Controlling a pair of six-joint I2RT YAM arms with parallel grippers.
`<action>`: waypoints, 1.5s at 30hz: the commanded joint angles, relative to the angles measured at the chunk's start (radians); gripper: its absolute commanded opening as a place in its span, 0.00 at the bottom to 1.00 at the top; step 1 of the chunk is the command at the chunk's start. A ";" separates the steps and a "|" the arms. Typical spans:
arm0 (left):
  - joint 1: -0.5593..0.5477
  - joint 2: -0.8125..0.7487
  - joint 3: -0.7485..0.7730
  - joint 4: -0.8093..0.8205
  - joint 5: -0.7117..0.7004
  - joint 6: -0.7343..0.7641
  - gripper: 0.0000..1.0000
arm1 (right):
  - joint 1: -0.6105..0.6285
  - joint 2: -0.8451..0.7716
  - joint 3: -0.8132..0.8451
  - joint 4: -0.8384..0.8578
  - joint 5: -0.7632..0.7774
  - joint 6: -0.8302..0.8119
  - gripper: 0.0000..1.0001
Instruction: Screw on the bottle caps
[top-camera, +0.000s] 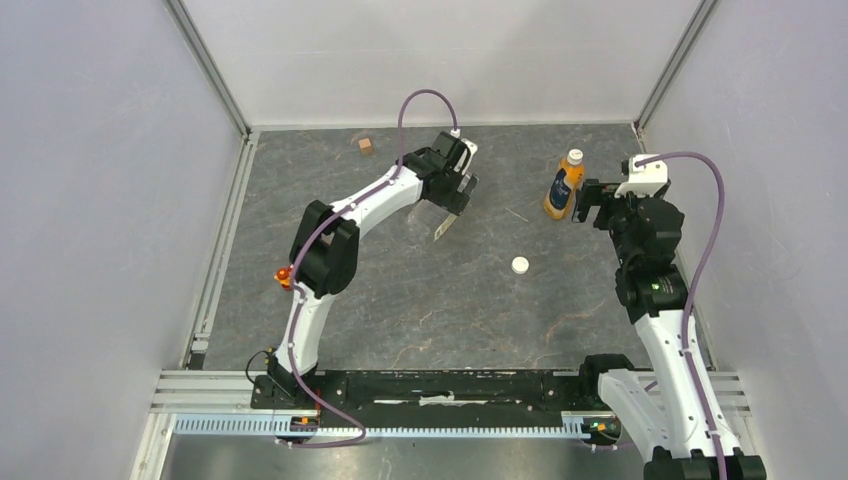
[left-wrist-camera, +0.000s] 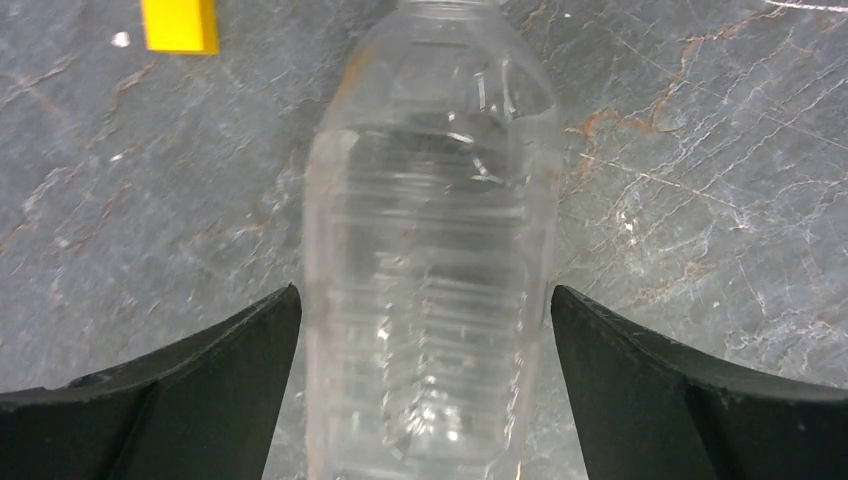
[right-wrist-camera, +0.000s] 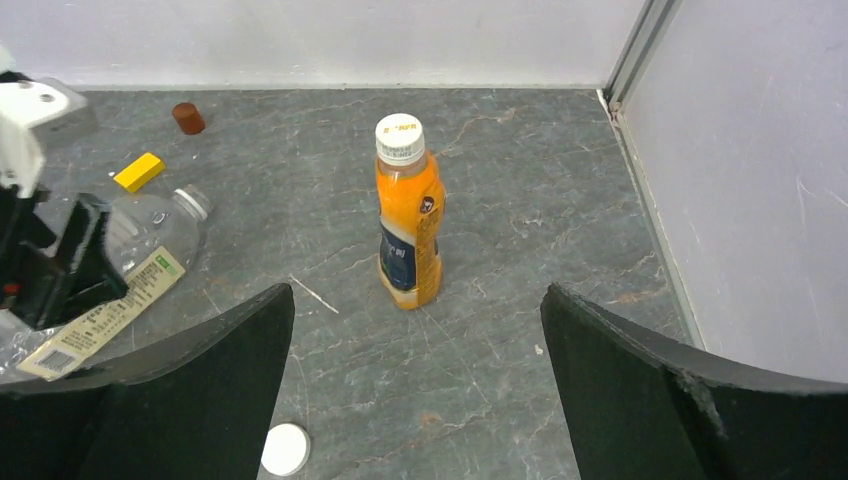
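Note:
The clear bottle (left-wrist-camera: 430, 250) lies on its side on the grey table, its neck (right-wrist-camera: 195, 200) without a cap. My left gripper (left-wrist-camera: 425, 300) is open, with a finger close on each side of the bottle's body; in the top view the left gripper (top-camera: 453, 198) hangs over the bottle and its pale label (top-camera: 445, 225). The orange bottle (right-wrist-camera: 408, 230) stands upright with a white cap (right-wrist-camera: 399, 137) on its neck. My right gripper (right-wrist-camera: 417, 290) is open and empty just in front of it. A loose white cap (right-wrist-camera: 286, 449) lies flat near the right gripper's left finger.
A small dark brown cylinder (right-wrist-camera: 187, 118) stands near the back wall, and a yellow block (right-wrist-camera: 139, 171) lies beside the clear bottle's neck. The enclosure's right wall (right-wrist-camera: 740, 180) runs close to the orange bottle (top-camera: 563, 185). The loose cap (top-camera: 520, 265) sits mid-table.

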 joint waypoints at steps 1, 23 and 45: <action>0.001 0.061 0.078 -0.033 0.062 0.050 1.00 | 0.018 -0.030 0.003 -0.030 -0.031 -0.003 0.98; 0.001 -0.506 -0.581 0.197 0.183 0.220 0.57 | 0.253 0.207 0.170 -0.375 -0.241 -0.044 0.92; 0.001 -1.511 -1.412 0.873 0.265 0.434 0.41 | 0.432 0.704 0.354 -0.624 -0.068 -0.159 0.85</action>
